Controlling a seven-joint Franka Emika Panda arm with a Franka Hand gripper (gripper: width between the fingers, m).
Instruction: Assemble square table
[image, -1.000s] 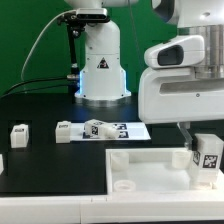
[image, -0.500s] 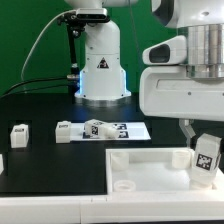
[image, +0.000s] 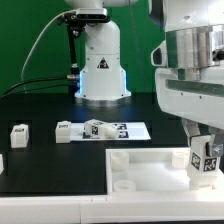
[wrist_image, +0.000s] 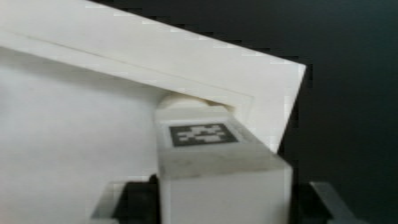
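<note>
Panel: large white plastic square panel with a raised rim (image: 150, 160), lying flat on the black table (image: 45, 150) at the exterior view's lower right.
Socket: round corner socket (wrist_image: 192, 100) at the panel's near right corner; the held leg's rounded end meets it.
Leg: short white block leg with a black-and-white tag (wrist_image: 210, 165), upright.
Claw: gripper (image: 203, 152) clamped on that leg's sides.
Loose legs: white tagged blocks (image: 63, 131) outside the panel, near the marker board (image: 130, 131).

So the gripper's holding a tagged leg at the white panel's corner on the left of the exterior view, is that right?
Not quite. The gripper does hold the tagged leg at a corner of the panel, but on the exterior view's right, not its left. The exterior view shows this.
</note>
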